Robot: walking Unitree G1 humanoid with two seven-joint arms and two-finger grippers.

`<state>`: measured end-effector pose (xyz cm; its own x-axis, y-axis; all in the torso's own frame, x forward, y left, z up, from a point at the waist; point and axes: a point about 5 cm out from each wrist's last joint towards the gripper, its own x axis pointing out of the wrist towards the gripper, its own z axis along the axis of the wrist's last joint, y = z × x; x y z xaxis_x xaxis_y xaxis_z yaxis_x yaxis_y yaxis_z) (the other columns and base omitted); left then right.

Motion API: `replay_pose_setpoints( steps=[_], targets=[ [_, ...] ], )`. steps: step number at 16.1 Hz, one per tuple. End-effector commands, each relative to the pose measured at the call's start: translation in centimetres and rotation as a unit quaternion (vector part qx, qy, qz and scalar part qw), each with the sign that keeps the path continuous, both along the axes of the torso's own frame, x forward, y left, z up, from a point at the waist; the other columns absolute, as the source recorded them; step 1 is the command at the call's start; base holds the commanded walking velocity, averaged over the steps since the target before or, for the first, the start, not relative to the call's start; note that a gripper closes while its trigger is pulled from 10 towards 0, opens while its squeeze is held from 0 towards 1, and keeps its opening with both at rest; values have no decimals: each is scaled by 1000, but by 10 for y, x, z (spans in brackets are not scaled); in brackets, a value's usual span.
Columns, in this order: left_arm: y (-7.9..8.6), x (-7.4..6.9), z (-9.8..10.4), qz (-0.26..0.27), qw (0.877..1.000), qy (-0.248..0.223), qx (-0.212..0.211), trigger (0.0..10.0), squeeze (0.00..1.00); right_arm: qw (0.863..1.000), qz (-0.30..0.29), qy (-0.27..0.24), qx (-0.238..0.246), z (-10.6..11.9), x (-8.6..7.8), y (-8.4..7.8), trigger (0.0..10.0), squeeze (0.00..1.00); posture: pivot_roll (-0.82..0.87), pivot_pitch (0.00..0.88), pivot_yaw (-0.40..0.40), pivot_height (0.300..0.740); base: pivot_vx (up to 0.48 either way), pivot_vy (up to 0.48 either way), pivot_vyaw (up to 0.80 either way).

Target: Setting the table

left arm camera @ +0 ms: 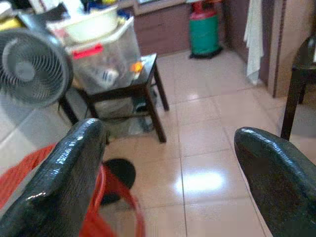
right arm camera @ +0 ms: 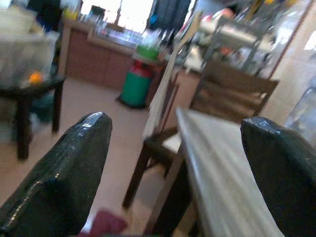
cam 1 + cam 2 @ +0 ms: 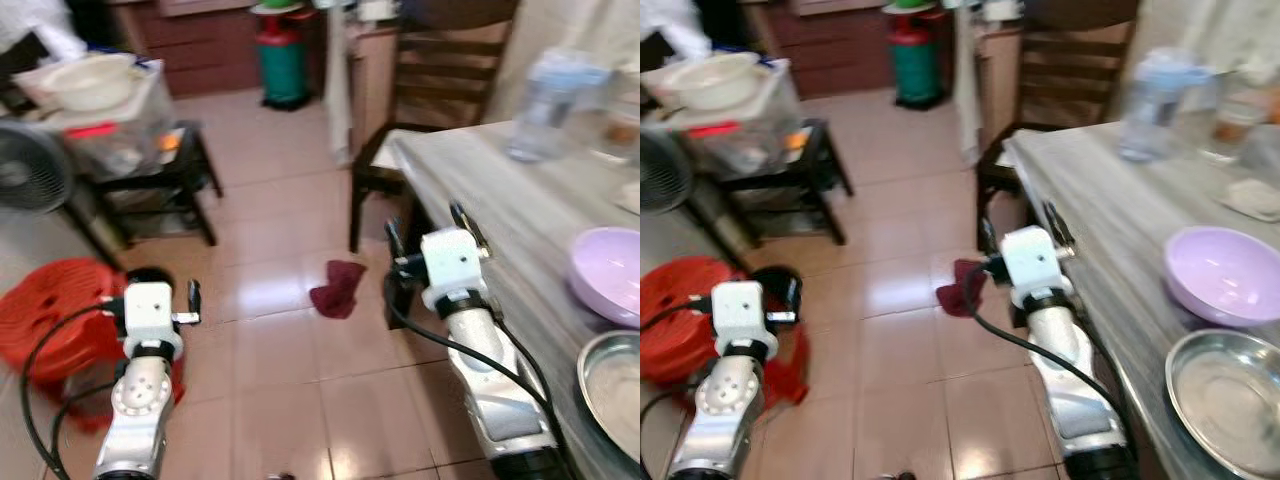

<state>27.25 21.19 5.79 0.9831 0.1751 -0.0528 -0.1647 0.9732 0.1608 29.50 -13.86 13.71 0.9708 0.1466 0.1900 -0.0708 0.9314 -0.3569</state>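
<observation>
The table (image 3: pixel 520 200) runs along the robot's right, carrying a steel plate (image 3: pixel 1230 395) at its near edge, a purple bowl (image 3: pixel 1225 272) just beyond, and a water bottle (image 3: pixel 545 105) far back. Both arms are up: the right gripper (image 3: pixel 430 225) beside the table edge, the left gripper (image 3: pixel 165 295) over the floor, fingers spread and empty. This looks like the approach; next, turn right and reach for the dishes.

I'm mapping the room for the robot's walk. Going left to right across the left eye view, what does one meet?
Fan → red stool → left gripper → dark red cloth → right gripper → water bottle → purple bowl.
</observation>
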Motion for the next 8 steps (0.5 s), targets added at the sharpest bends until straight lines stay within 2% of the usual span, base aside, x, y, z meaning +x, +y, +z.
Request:
replay_pose_setpoints(
  steps=[1,3,4,5,8],
  targets=[
    [4,-4,-8,5,1000,17,8,10000,0,1000,10,0,10,-1,1,5,10000,0,-101,46,39,740,0,0,0],
    [-1,-10,-31,-10,998,66,-18,10000,0,999,4,44,30,-21,4,5,10000,0,-95,40,30,740,0,0,0],
    [-4,-14,-46,-14,994,102,-24,10000,0,996,-8,81,41,-38,5,3,10000,0,-93,35,27,740,0,0,0],
    [-5,-16,-53,-17,993,116,-23,10000,0,994,-14,97,43,-46,6,1,10000,0,-93,35,27,740,0,0,0],
    [-13,-35,-89,-36,976,212,-19,10000,0,981,-28,192,28,-97,1,-5,10000,0,-88,18,9,740,0,0,0]
  ],
)
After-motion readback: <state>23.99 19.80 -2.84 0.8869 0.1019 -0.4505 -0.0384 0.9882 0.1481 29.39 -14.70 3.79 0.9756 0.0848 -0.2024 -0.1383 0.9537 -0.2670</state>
